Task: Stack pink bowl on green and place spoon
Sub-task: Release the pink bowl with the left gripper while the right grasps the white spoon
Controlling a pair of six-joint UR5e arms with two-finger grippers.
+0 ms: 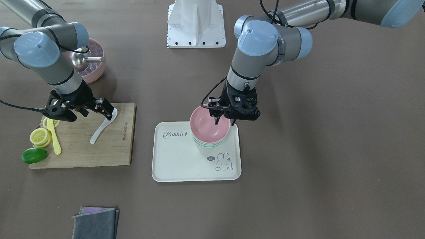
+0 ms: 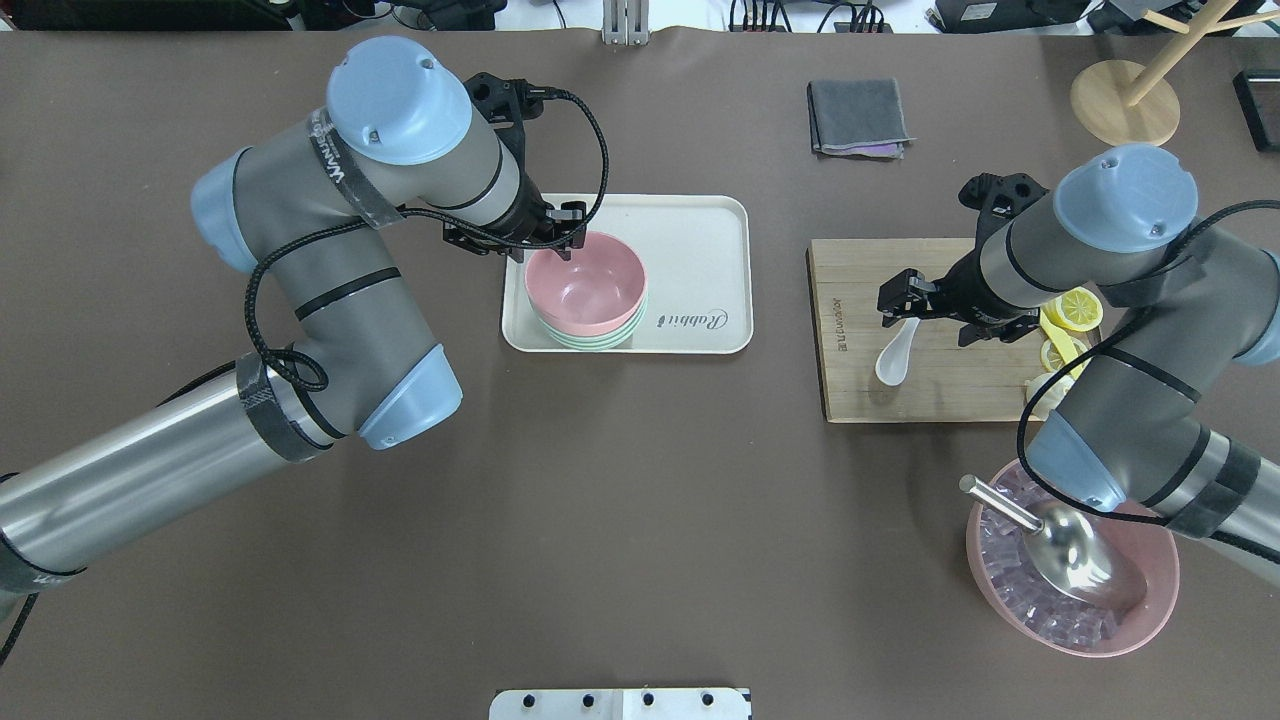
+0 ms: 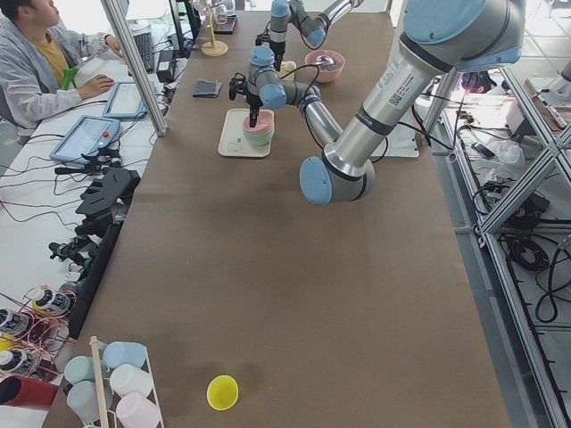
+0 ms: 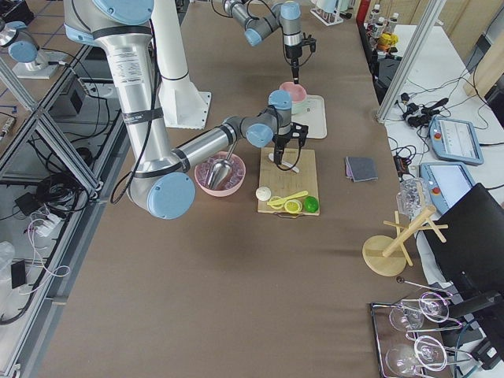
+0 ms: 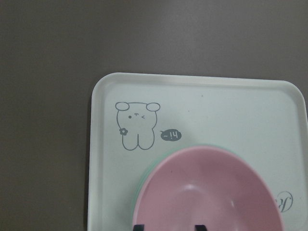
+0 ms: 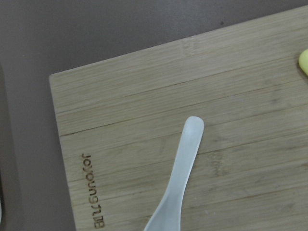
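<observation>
We see pink bowl (image 1: 207,127) nested on green stack (image 1: 207,144), tray (image 1: 179,166), front view centre. left gripper (image 1: 225,122) jaws apart astride rim: careless lift could snag bowl. Frame left, spoon (image 1: 99,131) flat on board (image 1: 99,156) by right gripper (image 1: 106,111), whose jaws are wide open; glossy spoon may slip.

Glossy spoon (image 6: 180,173) on matt wooden board (image 6: 134,96), perhaps bamboo.

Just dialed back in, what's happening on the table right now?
The pink bowl already sits nested on the mint-green bowls on the rabbit tray. The left gripper straddles the bowl's rim with its jaws apart. The right gripper is poised over the white spoon, which lies flat on the cutting board, not lifted. Stacking looks done, and the spoon looks like the next step.
</observation>
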